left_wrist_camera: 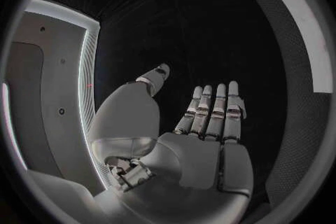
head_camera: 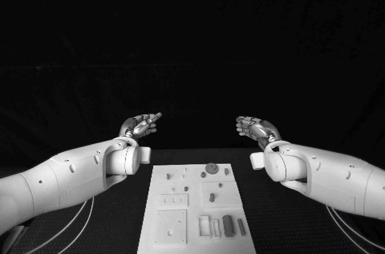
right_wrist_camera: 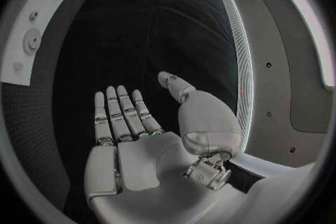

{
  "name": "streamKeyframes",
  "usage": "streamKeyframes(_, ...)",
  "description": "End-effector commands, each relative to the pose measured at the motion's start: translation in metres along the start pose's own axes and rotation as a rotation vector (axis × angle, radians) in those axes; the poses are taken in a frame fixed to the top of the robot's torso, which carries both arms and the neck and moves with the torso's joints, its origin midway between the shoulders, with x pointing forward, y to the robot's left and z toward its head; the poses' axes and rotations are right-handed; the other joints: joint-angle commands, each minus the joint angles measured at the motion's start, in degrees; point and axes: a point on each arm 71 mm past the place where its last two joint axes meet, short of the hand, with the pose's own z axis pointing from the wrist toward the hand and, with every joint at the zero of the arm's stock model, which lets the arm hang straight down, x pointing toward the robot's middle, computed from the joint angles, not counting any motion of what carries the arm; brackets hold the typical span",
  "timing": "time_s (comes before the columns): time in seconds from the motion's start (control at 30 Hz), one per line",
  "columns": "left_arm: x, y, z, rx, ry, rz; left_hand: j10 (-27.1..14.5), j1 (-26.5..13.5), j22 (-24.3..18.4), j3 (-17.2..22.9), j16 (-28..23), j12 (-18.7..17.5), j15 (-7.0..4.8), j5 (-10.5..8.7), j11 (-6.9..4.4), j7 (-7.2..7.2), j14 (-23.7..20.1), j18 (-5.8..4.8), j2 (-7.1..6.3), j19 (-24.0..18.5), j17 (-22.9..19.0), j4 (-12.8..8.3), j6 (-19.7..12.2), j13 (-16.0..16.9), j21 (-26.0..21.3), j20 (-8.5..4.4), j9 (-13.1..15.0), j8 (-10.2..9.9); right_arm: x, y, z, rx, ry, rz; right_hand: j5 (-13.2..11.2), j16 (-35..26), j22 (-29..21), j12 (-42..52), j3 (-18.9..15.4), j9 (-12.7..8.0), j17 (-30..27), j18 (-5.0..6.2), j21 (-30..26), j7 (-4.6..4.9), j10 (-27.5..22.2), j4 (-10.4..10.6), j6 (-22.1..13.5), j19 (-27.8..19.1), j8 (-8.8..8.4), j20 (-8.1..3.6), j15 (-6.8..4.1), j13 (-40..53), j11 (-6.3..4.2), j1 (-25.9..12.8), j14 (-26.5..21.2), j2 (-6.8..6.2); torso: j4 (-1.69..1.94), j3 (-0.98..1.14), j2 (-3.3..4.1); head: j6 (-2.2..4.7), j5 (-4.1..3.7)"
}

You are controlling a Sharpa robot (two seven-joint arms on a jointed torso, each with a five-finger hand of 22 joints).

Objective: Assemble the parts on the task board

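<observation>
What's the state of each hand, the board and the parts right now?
left hand: part open, holding nothing, raised beyond the board.
right hand: open, holding nothing, raised beyond the board.
task board: flat on the table, untouched.
parts: lying on the board, apart from both hands.

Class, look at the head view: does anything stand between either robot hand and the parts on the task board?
Nothing visible does. The left robot hand hangs part open and the right robot hand open beyond the far end of the task board, holding nothing. The parts lie uncovered on it.
</observation>
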Motion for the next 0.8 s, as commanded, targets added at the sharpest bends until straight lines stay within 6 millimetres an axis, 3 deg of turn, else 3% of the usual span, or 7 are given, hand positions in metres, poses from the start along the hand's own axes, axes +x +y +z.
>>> streamKeyframes(0.03,0.002,-0.001,0.010,-0.111,0.112,-0.036,0.3,0.4,0.2,0.2,0.2,0.2,0.06,0.20,0.01,0.02,0.3,-0.86,0.01,0.3,0.2,0.1,0.3,0.1,0.1,0.06,0.2,0.2,0.004,-0.001,0.008,0.087,0.192,-0.019,0.7,1.7,1.8,0.6,1.2,0.7,1.0,1.61,0.4,4.22,2.7,-2.8,2.0,3.2,1.34,0.53,0.42,0.2,0.47,3.2,2.9,0.30,-0.02,-0.02,-0.01,0.01,-0.01)
streamKeyframes(0.3,-0.008,-0.013,0.025,-0.135,0.117,-0.022,2.8,1.7,0.6,-0.9,1.8,1.1,0.51,0.22,1.49,1.69,3.0,-0.71,1.23,2.1,0.8,-0.2,2.1,0.5,0.9,-0.76,0.5,1.1,-0.009,0.007,0.021,0.127,0.236,-0.062,0.7,3.9,1.2,2.0,2.4,1.0,1.9,3.49,0.8,4.26,6.6,-6.2,5.2,8.0,2.94,0.42,0.76,0.6,0.50,6.2,7.8,-0.40,-0.02,-0.02,-0.01,0.01,-0.01)
streamKeyframes(0.37,-0.009,-0.013,0.025,-0.135,0.118,-0.021,5.5,2.6,1.1,-1.4,3.8,2.3,1.23,0.21,2.58,2.70,6.8,-0.22,1.76,4.4,1.7,-0.8,4.2,1.0,2.0,-1.60,0.7,2.0,-0.010,0.007,0.022,0.130,0.239,-0.066,0.7,4.4,0.9,2.4,2.6,1.0,2.1,4.13,0.8,4.21,8.0,-6.9,6.4,9.7,3.36,0.41,0.76,0.6,0.40,6.7,9.4,-0.63,-0.02,-0.02,-0.01,0.01,-0.01)
streamKeyframes(0.4,-0.010,-0.006,0.021,-0.130,0.137,-0.005,7.4,3.0,1.3,-1.6,4.6,3.3,0.90,0.15,2.87,3.21,8.4,0.01,2.09,5.5,2.0,-1.1,5.2,1.4,2.6,-1.97,0.8,2.4,-0.018,0.006,0.032,0.046,0.223,-0.376,0.7,4.5,0.9,2.6,2.7,1.1,2.1,4.31,0.8,4.15,8.6,-7.1,6.9,10.1,3.54,0.42,0.65,0.6,0.34,7.0,9.9,-0.71,-0.14,-0.05,0.01,-0.61,0.32)
streamKeyframes(0.5,-0.011,-0.005,0.020,-0.135,0.149,0.016,15.6,4.8,2.2,-1.8,8.6,7.6,0.33,0.38,4.14,4.85,16.1,1.12,3.43,9.9,3.9,-2.6,8.8,3.2,4.7,-3.22,0.9,3.6,-0.018,0.004,0.035,0.014,0.223,-0.483,0.7,5.3,0.7,3.4,2.8,1.1,2.5,5.10,0.9,3.91,11.0,-7.2,9.0,12.4,4.26,0.39,0.12,0.8,0.10,7.8,12.3,-1.15,-0.06,-0.11,-0.03,-0.51,0.34)
streamKeyframes(0.53,-0.011,-0.005,0.019,-0.135,0.150,0.021,17.1,5.2,2.5,-1.8,9.2,8.3,-0.30,0.25,3.85,5.24,17.7,1.46,3.94,11.3,4.3,-3.1,9.7,3.4,5.3,-3.58,0.7,3.7,-0.017,0.004,0.036,0.006,0.224,-0.512,0.7,5.7,0.6,3.5,2.7,1.1,2.8,5.38,1.0,3.77,11.7,-7.2,9.7,13.2,4.44,0.38,-0.18,0.8,-0.04,7.9,13.2,-1.29,-0.09,-0.10,-0.04,-0.53,0.39)
streamKeyframes(0.8,-0.012,-0.005,0.011,-0.115,0.216,0.029,19.9,6.2,2.4,-2.0,8.5,8.8,-0.68,0.29,2.78,4.59,18.8,1.24,4.63,12.2,4.8,-5.7,13.5,3.7,5.1,-4.00,-0.3,3.9,-0.008,0.000,0.040,-0.040,0.258,-0.700,0.8,8.3,0.6,4.3,2.2,1.4,5.3,7.97,2.3,3.87,16.9,-6.1,14.2,21.0,5.18,0.19,-2.94,0.7,-0.75,7.2,20.9,-2.96,0.10,-0.03,0.47,-0.57,0.27)
